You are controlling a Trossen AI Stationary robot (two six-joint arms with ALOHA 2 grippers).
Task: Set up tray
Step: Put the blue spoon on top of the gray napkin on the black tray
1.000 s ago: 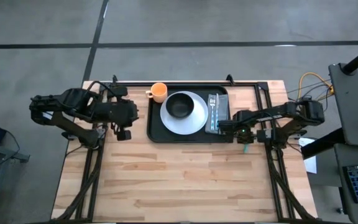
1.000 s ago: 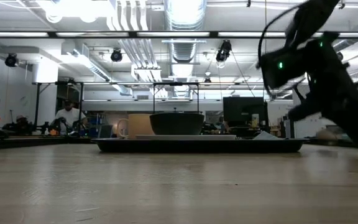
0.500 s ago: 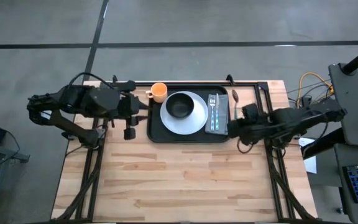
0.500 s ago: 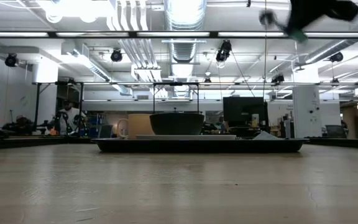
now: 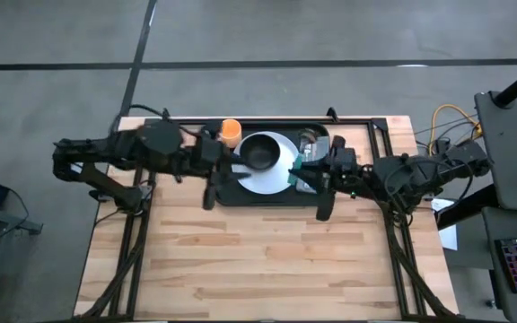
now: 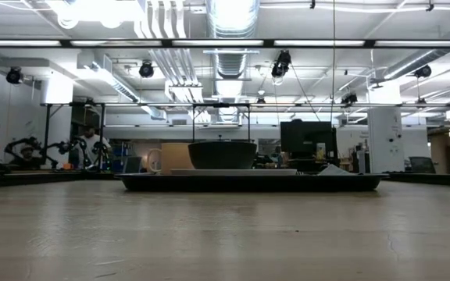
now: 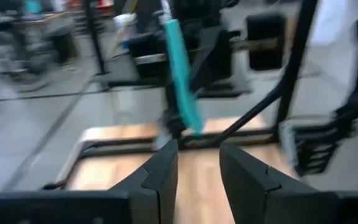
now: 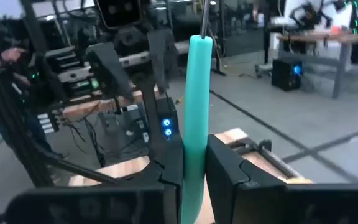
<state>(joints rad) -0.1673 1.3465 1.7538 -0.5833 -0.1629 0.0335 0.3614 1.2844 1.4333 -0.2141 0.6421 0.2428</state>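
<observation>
Both arms are up over the tray (image 5: 225, 193) now, which sits at the far middle of the counter (image 5: 267, 260), already carrying a white plate (image 5: 276, 175) with a dark bowl (image 5: 258, 154) on it, and an orange cup (image 5: 231, 131) by its far left corner. The right tool (image 8: 194, 165) is pinching a teal-handled utensil (image 8: 197, 93), handle standing straight up between the fingers, and in the high view it hovers over the tray's right side, just beside the plate. The left tool (image 7: 197, 168) has its fingers spread with nothing between them, hanging above the tray's left edge and facing the other arm; that teal handle shows ahead of it. The low view shows neither arm, so both look well clear of the counter. My read: the step in hand is handing this utensil over to the left gripper. The next move calls for bringing the two tools together, closing the left one on the utensil, and only then letting go with the right.
</observation>
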